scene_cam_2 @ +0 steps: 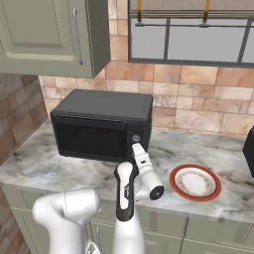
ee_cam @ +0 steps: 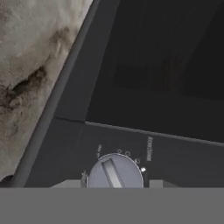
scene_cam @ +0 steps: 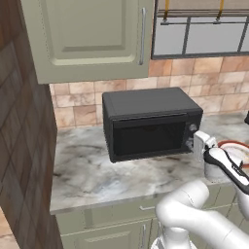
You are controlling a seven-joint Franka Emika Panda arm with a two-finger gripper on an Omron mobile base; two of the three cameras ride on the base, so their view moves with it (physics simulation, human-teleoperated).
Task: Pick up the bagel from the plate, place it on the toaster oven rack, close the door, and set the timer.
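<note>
Apparently late stage: plate bare near the counter's front edge, door closed; gripper at the timer knob, jaw open; timer setting remains.

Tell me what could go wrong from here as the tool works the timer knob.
1. In the hand view the grey timer knob sits at the bottom edge with the fingertips showing on either side; a slipped grip could leave the timer unset.
2. The arm leans in close to the toaster oven; a hard twist might shove it along the counter.
3. The plate lies empty just right of the arm; a wide swing back could knock it.
</note>
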